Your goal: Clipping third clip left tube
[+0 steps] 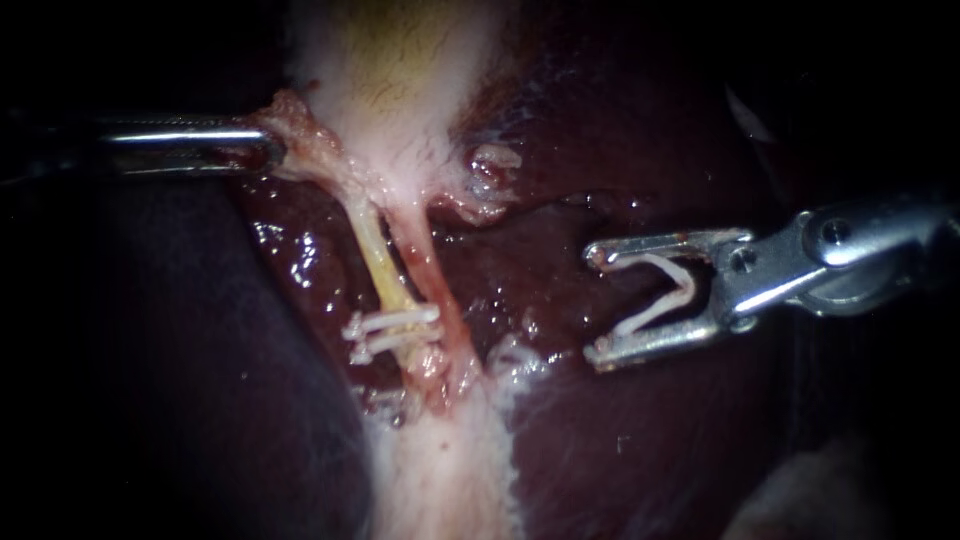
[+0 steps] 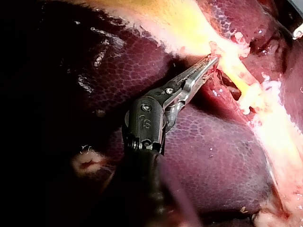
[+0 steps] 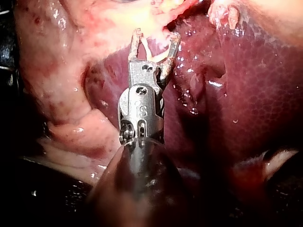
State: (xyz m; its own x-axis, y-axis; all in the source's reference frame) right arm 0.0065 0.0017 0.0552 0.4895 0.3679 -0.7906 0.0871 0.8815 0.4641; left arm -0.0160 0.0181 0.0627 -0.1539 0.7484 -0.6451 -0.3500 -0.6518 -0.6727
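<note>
The pale yellow left tube (image 1: pixel 380 262) runs down from the gallbladder (image 1: pixel 400 90), and two white clips (image 1: pixel 395 330) sit across its lower part. A pink right tube (image 1: pixel 428 265) lies just beside it. My left instrument (image 1: pixel 275 150) comes in from the left; its jaws are shut on a flap of tissue (image 1: pixel 300 125) at the gallbladder's neck, as the left wrist view also shows (image 2: pixel 215 59). My right instrument (image 1: pixel 594 305) hovers over the liver, well right of both tubes. Its jaws stand wide apart and carry a white V-shaped clip (image 1: pixel 670 295) between them, also seen in the right wrist view (image 3: pixel 154 54).
Dark red liver (image 1: pixel 620 130) surrounds the tubes on both sides. A band of whitish tissue (image 1: pixel 450 480) continues below the clips. A small frayed tissue stump (image 1: pixel 492 165) sits on the liver right of the gallbladder's neck.
</note>
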